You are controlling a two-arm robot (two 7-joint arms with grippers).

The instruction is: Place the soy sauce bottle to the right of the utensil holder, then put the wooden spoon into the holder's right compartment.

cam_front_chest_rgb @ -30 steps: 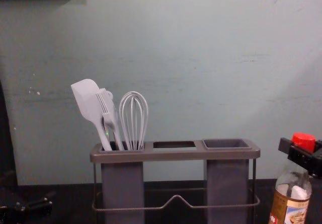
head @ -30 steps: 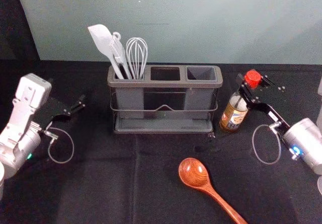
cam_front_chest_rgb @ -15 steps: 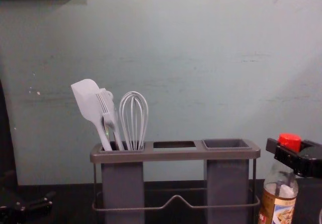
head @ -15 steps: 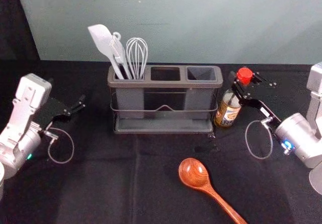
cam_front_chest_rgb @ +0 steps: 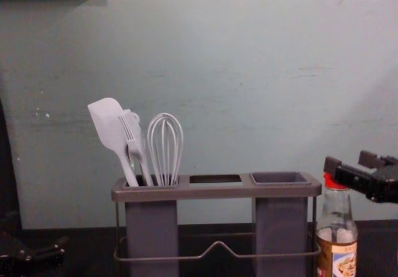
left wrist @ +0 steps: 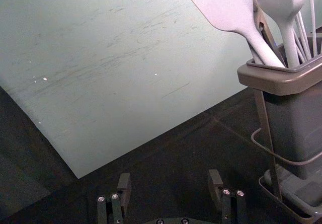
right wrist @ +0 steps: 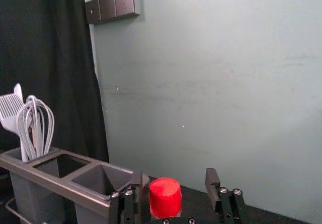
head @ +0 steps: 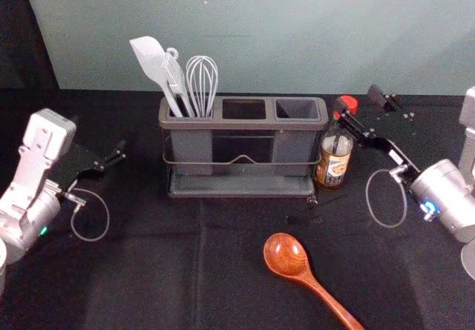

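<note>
The soy sauce bottle (head: 335,159) stands upright close beside the right end of the utensil holder (head: 243,123). At its red cap, my right gripper (head: 364,107) is open; in the right wrist view the cap (right wrist: 165,198) sits nearer one finger of the right gripper (right wrist: 175,177). The chest view has the bottle (cam_front_chest_rgb: 337,252) with the right gripper (cam_front_chest_rgb: 352,161) at cap height. The wooden spoon (head: 286,254) lies on the table in front of the holder, bowl toward it. My left gripper (head: 100,139) is parked at the left; in its wrist view the left gripper (left wrist: 170,179) is open.
A white spatula (head: 151,60), a brush and a whisk (head: 202,81) stand in the holder's left compartment. Its middle and right compartments hold nothing visible. A wall (head: 297,33) rises behind the dark table (head: 148,271).
The bottle has moved left, up to the holder's end. My right gripper moved left with it, then opened, and its fingers now stand apart around the cap's level. Left arm and spoon are unmoved.
</note>
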